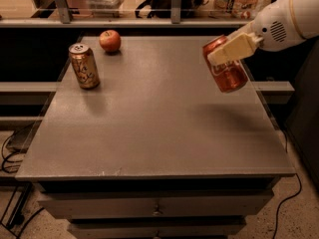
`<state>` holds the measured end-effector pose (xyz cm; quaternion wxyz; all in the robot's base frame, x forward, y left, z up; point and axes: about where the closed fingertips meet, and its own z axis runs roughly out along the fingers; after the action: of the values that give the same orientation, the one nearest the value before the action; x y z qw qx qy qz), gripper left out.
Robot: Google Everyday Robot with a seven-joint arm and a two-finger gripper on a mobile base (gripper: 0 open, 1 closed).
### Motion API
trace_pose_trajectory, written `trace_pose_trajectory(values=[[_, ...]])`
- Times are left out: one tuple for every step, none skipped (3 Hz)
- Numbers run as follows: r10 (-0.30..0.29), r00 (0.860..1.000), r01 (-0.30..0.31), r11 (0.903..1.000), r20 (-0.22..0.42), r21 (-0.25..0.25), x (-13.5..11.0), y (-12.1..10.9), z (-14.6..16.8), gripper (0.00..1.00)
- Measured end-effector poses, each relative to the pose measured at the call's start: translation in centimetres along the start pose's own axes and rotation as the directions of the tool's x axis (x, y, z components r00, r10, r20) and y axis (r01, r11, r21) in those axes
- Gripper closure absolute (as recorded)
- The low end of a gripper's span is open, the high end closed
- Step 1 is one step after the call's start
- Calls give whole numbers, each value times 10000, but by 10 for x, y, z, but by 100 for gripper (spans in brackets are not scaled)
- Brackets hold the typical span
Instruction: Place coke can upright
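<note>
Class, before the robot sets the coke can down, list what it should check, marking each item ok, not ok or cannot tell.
1. Grip: end effector clamps the coke can above the table's right side: ok.
2. Coke can upright: not ok, it is tilted.
3. Coke can resting on the table: not ok, it is in the air.
4. Table surface beneath it free: ok.
5. Gold-brown can and apple far off at back left: ok.
</note>
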<state>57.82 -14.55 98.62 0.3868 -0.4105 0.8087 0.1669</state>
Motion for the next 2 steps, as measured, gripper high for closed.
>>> trace_pose_trajectory(values=[[-1886, 9784, 1972, 9743, 844, -1092, -23, 32, -3, 100], [-2872, 9536, 2972, 9457, 902, -1316, -23, 41, -1, 100]])
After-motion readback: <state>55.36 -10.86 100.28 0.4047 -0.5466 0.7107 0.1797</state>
